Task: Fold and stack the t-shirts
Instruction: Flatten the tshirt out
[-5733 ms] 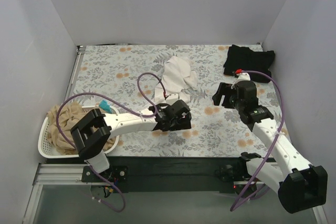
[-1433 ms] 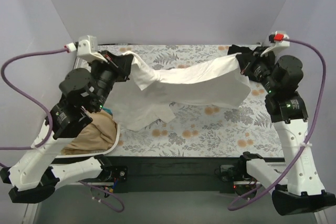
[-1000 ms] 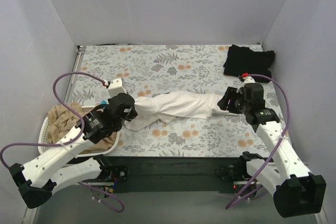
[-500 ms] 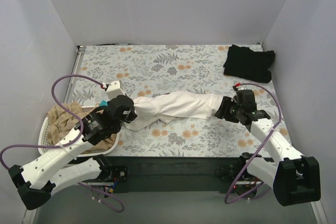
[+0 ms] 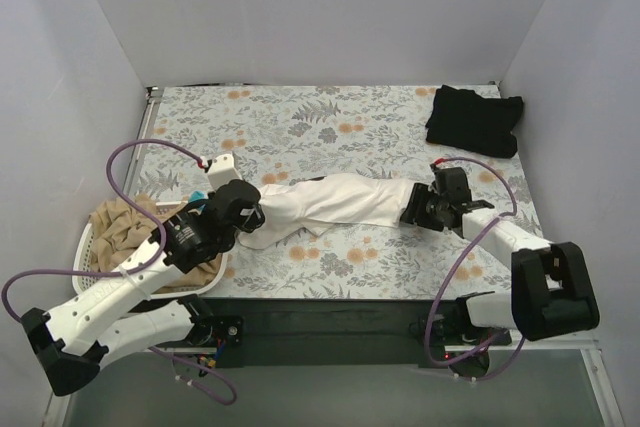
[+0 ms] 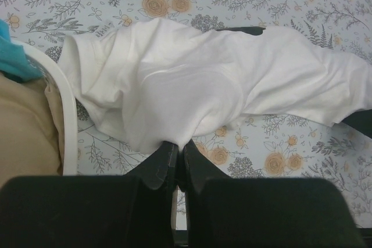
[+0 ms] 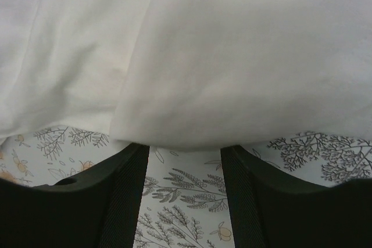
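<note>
I have the white t-shirt lying in a bunched strip across the middle of the counter. Its left end is beside the laundry basket and its right end is at my right pincer.

My left pincer is pinched together on the shirt's near edge. The right pincer's fingers stand apart with bare counter between them; the cloth edge lies just past their tips and they grip nothing.

To do this step well, I would retake a true corner on the right. Then I would draw both ends apart, low and even, so the body spreads flat before any fold.

A moment earlier both arms held the shirt stretched high in the air. Now it is down and crumpled, and the right arm has dropped low.

The black t-shirt sits at the far right, and the tan t-shirt is in the basket.
</note>
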Controlling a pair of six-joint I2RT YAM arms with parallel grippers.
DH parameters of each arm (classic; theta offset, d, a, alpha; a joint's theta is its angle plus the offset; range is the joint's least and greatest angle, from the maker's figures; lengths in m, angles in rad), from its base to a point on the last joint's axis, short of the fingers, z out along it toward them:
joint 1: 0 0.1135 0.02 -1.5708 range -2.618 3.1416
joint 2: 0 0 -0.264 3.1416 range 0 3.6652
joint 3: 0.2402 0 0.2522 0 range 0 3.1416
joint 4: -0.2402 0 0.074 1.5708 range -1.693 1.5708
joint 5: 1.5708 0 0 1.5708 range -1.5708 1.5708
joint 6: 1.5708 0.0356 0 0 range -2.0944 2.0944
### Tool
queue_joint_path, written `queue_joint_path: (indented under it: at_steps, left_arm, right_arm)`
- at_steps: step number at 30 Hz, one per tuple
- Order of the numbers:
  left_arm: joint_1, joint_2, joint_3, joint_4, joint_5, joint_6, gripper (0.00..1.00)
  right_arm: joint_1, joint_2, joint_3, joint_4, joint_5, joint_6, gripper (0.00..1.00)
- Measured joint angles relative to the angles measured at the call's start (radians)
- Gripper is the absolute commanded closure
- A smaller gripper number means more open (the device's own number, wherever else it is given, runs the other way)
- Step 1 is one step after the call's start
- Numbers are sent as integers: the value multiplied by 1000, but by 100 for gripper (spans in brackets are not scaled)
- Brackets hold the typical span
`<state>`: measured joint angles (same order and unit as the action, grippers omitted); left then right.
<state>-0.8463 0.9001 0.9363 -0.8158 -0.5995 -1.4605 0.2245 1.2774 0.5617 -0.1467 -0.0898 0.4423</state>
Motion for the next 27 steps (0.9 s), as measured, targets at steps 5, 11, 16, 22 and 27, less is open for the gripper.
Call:
queue_joint_path:
  at_steps: [5, 11, 16, 22, 27]
  left_arm:
    - [0, 2, 0, 0, 1, -6, 100]
    - [0, -23, 0, -1, 1, -13, 100]
    - [0, -38, 0, -18, 0, -17, 100]
    - [0, -60, 1, -42, -5, -21, 100]
    - [0, -74, 4, -56, -18, -21, 100]
  right_arm:
    - [35, 93, 69, 43, 2, 21, 46]
    - [54, 133, 134, 98, 2, 41, 47]
    - [54, 219, 149, 116, 9, 52, 75]
    - [55, 164, 149, 89, 26, 53, 97]
    - [58, -13, 193, -33, 89, 29, 96]
